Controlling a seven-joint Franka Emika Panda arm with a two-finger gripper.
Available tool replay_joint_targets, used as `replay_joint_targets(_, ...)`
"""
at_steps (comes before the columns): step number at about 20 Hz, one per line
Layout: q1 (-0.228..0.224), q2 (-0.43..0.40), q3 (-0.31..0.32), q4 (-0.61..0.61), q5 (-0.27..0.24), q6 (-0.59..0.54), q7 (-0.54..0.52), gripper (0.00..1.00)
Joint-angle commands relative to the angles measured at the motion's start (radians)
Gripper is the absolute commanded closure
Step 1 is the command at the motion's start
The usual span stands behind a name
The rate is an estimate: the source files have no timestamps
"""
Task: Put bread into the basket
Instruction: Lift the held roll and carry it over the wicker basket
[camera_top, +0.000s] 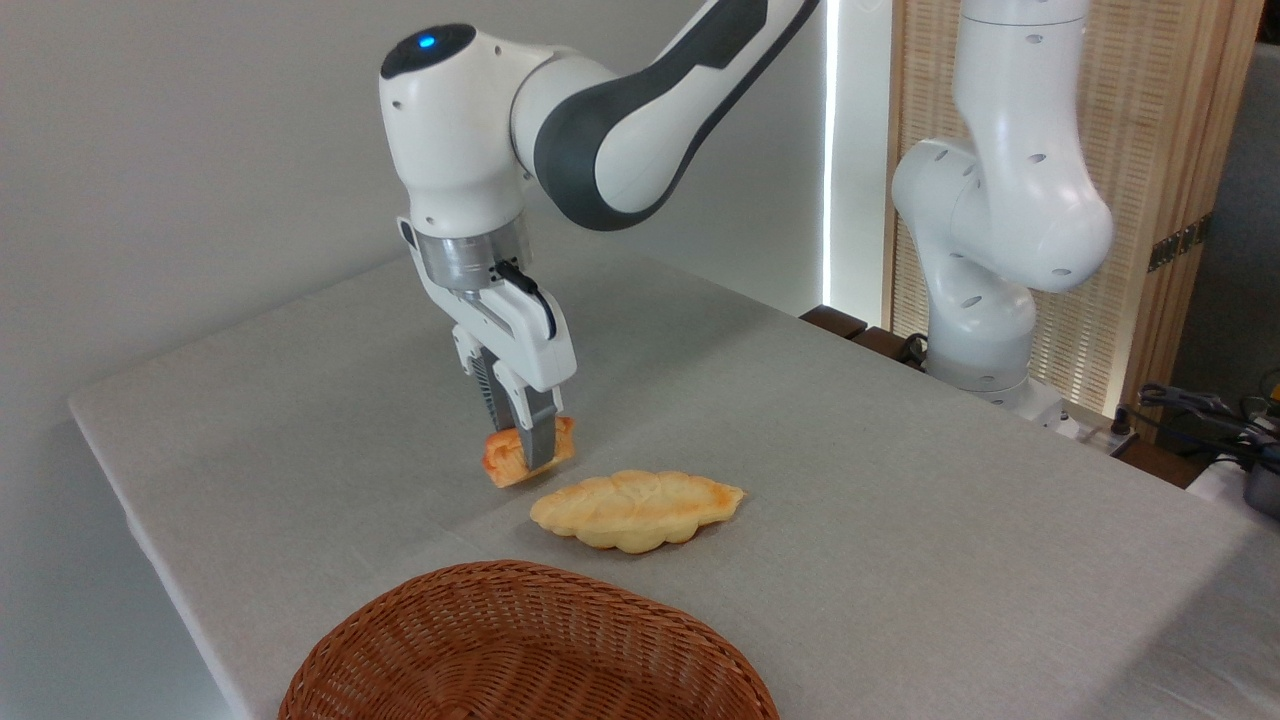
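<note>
The bread, a small orange-golden bun, sits between the fingers of my gripper, which is shut on it. The bun is tilted and seems to hang just above the grey tablecloth, left of the table's middle. The basket, a wide reddish-brown wicker one, stands at the front edge of the table, below and slightly right of the gripper. Its lower part is cut off by the picture's edge, and its inside shows nothing in it.
A longer, flat, pale-yellow leaf-shaped loaf lies just right of the gripper, between it and the basket. My arm's white base stands at the table's far right. The table's left edge runs well off to the left.
</note>
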Motion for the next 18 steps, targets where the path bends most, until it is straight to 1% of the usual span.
replay_joint_targets(1, 0.004, -0.023, 0.051, 0.067, -0.018, -0.003, -0.002, 0.56)
replay_joint_targets(6, 0.004, -0.031, 0.120, 0.121, -0.013, -0.005, -0.001, 0.56)
replay_joint_targets(10, 0.006, -0.027, 0.203, 0.127, -0.003, 0.012, 0.007, 0.55)
replay_joint_targets(11, 0.006, -0.018, 0.229, 0.144, -0.003, 0.029, 0.007, 0.54)
replay_joint_targets(14, 0.006, -0.001, 0.263, 0.165, -0.009, 0.061, 0.007, 0.48)
replay_joint_targets(16, 0.006, 0.012, 0.279, 0.178, -0.010, 0.077, 0.007, 0.20)
replay_joint_targets(17, 0.006, 0.012, 0.280, 0.179, -0.007, 0.104, 0.005, 0.00)
replay_joint_targets(18, 0.006, 0.013, 0.280, 0.179, -0.007, 0.118, 0.004, 0.00)
